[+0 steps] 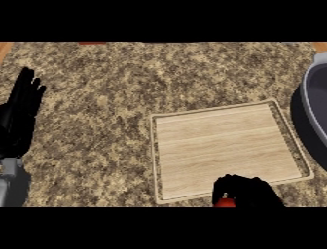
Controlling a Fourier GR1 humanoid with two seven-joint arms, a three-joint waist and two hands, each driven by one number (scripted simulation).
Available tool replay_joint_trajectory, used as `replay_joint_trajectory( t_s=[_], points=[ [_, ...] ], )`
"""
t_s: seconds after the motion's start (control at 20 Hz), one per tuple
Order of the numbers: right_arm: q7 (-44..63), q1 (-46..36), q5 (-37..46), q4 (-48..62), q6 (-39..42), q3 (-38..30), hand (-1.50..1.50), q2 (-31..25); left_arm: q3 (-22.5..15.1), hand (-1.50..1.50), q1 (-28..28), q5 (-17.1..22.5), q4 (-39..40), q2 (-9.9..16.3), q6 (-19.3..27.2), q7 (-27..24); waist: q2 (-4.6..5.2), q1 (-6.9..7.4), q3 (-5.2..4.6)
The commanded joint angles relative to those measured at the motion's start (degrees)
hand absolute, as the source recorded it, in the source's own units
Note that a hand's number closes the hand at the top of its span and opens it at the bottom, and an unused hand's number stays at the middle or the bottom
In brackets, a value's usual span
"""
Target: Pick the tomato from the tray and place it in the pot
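Head view | your right hand (247,192) at 6 o'clock, fingers curled around the tomato (225,203), over the wooden tray's (224,146) near rim | pot (326,116) at 3 o'clock, awaiting it | left hand (15,121) at 9 o'clock, fingers straight, resting | picked; carry and placing remain.

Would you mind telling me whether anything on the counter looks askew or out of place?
Only slightly: the wooden tray sits a little rotated against the counter's edges. The right hand curls round the tomato at its near rim; the pot stands upright. Nothing spilled.
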Motion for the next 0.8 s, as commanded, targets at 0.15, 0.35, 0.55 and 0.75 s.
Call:
replay_joint_trajectory(
  t_s=[0.15,0.35,0.55,0.75],
  points=[
    [3.7,3.8,2.8,-18.4,-10.1,-5.3,1.5,3.3,0.4,0.0,0.4,0.3,-2.0,0.7,-0.5,0.7,-0.1,-0.07,0.08],
    [6.7,3.9,5.6,-25.0,-11.8,-9.2,1.5,3.1,1.4,0.0,1.4,1.3,-1.8,0.9,-1.5,-0.7,0.07,0.6,0.03],
    [7.9,1.1,1.7,-26.5,-10.8,-17.5,1.5,2.3,0.8,0.0,2.1,0.7,0.1,-0.3,-1.6,-2.8,0.33,0.83,0.01],
    [6.6,-0.7,-5.1,-24.7,-11.1,-27.1,1.5,1.4,1.4,0.0,-1.2,0.8,2.6,0.0,-1.2,-1.3,0.45,0.59,0.05]
  ],
)
